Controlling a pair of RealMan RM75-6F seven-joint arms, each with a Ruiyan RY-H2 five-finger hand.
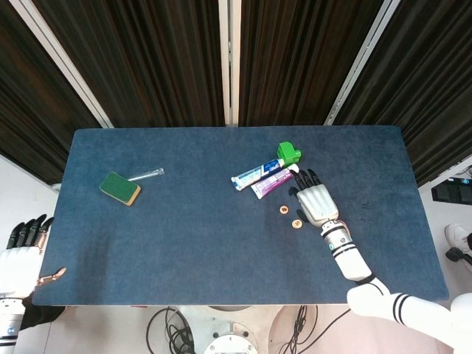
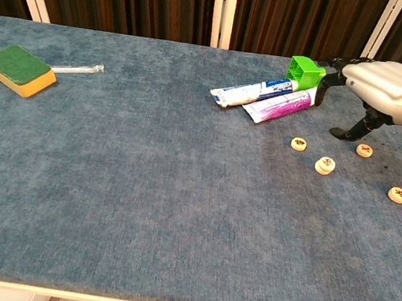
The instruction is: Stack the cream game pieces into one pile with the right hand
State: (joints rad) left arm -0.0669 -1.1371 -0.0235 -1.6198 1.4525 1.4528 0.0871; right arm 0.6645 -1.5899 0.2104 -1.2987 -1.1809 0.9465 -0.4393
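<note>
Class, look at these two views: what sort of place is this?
Probably a robot test setup: a blue felt-covered table before dark curtains, strewn with unrelated props, a sponge, toothpaste tubes and cream game pieces.

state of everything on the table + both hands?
right hand: raised above the table, holds nothing
left hand: off the table edge, idle
stacked cream pieces: two high
three single cream pieces: flat, apart
toothpaste tubes: lying, capped
sponge: green side up

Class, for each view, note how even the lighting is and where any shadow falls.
Head view: even light, table without glare. Chest view: soft shadow darkens the cloth under the right robot hand, near the cream game pieces; no blur.
</note>
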